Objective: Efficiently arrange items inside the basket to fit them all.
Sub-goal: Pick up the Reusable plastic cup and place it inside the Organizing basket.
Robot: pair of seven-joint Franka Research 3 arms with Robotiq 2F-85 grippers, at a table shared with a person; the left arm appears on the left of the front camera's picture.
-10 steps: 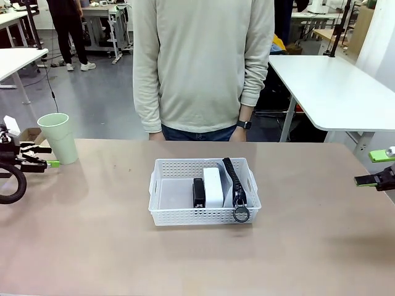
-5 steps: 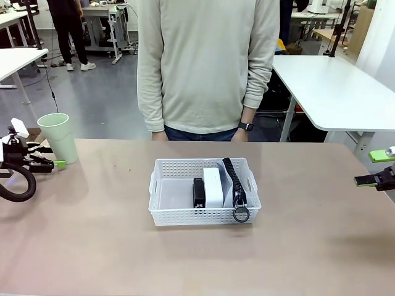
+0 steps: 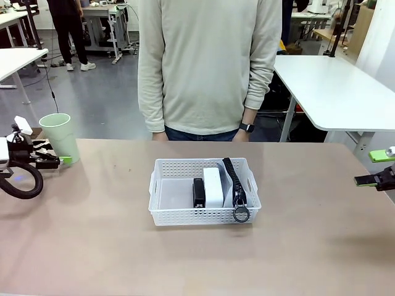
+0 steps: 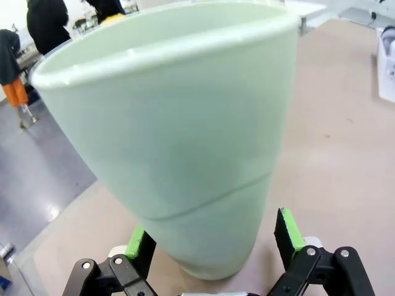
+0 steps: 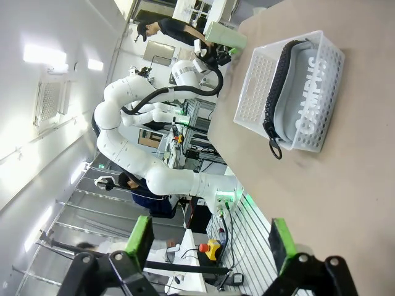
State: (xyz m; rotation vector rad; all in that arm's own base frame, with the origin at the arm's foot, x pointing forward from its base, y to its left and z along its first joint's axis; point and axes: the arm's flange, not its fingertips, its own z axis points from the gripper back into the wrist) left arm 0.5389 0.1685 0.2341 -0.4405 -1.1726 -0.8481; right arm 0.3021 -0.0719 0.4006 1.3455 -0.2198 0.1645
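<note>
The white perforated basket [image 3: 170, 168] sits mid-table, also in the right wrist view [image 5: 259, 86]. Inside it, from left to right, stand a black stapler [image 3: 198, 192], a white box [image 3: 213, 187] and a grey pouch [image 3: 229, 188] with a black zipper and ring pull; the pouch [image 5: 305, 105] sits along the basket's right side. The basket's left part is bare. A pale green cup [image 3: 60, 137] stands upright at the table's far left. My left gripper [image 3: 54, 160] is open with its green pads [image 4: 289, 229] on either side of the cup's [image 4: 185, 135] base. My right gripper [image 3: 374, 169] hangs open at the right edge, holding nothing.
A person [image 3: 207, 68] stands at the far side behind the basket, arms down. White tables [image 3: 333, 86] stand beyond on the right, and another [image 3: 15, 58] on the left. Bare tabletop [image 3: 197, 259] lies in front of the basket and on both sides of it.
My left gripper has slid right toward the cup until its open fingers straddle the base. The right gripper, basket and its contents have not moved.
</note>
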